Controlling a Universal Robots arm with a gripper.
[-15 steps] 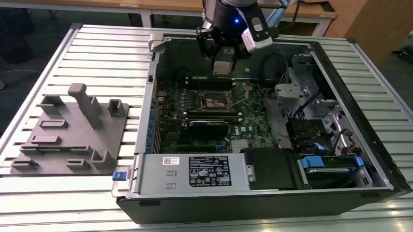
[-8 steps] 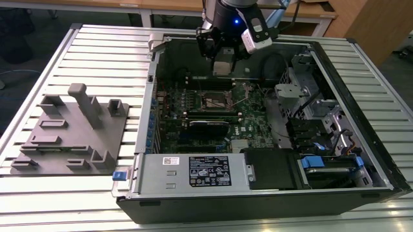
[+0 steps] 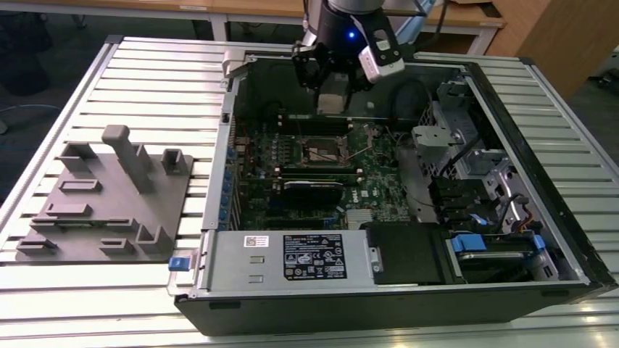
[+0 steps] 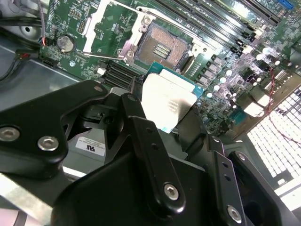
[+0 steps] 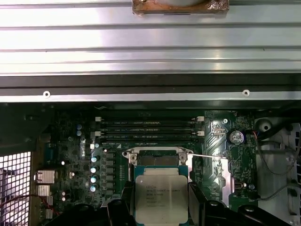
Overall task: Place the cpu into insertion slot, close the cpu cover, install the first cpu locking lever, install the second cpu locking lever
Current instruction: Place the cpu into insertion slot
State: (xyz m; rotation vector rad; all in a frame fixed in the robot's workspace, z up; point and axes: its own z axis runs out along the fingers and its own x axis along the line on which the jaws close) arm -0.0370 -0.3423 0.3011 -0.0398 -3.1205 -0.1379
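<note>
My gripper (image 3: 332, 101) hangs inside the open computer case, above the far part of the green motherboard (image 3: 377, 181). It is shut on the cpu (image 4: 169, 99), a flat square chip with a silvery top held by its edges between the black fingers (image 4: 141, 136). In the first wrist view the cpu (image 5: 161, 200) sits just in front of the insertion slot (image 5: 160, 160). The insertion slot (image 4: 160, 47) lies bare with its dark centre exposed. The cpu cover (image 4: 96, 23) stands swung open beside it. A thin wire locking lever (image 4: 101, 55) sticks out unlatched.
Long black memory slots (image 5: 150, 129) run beside the socket. The case wall (image 3: 232, 130), a drive cage (image 3: 483, 181) and the power supply (image 3: 290, 257) ring the board. A grey fixture plate (image 3: 106, 196) lies on the slatted table at the exterior view's left.
</note>
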